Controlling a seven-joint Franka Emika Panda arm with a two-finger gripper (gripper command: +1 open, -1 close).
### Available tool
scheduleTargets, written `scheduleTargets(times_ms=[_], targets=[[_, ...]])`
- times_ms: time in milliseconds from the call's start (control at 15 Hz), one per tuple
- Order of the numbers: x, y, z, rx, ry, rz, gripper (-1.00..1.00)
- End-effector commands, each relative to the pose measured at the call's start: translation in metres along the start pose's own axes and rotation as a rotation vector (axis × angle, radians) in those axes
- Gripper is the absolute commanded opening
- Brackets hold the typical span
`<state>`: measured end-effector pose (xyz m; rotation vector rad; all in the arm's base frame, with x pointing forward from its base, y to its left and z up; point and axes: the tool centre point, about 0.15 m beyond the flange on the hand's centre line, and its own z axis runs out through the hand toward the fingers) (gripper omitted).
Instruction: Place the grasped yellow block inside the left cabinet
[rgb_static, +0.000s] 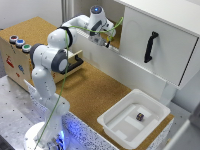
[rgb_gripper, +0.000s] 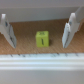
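Exterior view: white door (rgb_static: 159, 47), tray (rgb_static: 116, 125) holding a dark cube (rgb_static: 140, 116). The wrist view shows the spread gripper (rgb_gripper: 37, 31) astride the yellow block (rgb_gripper: 42, 39), resting untouched on the left cabinet (rgb_gripper: 30, 44) floor.

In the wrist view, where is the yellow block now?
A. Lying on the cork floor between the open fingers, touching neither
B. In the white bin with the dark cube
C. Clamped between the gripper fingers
A: the yellow block sits on the cork floor of the left cabinet, with a gap to each of the fingers of the gripper.
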<state>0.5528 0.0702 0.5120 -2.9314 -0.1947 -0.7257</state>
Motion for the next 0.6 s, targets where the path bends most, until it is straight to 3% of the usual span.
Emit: scheduleTargets(times_ms=[0, 533], targets=[[-0.091, 0.071, -0.001, -0.023, -0.063, 0.046, 1.0], [-0.195, 0.243, -0.01, -0.312, -0.174, 0.362, 1.0]])
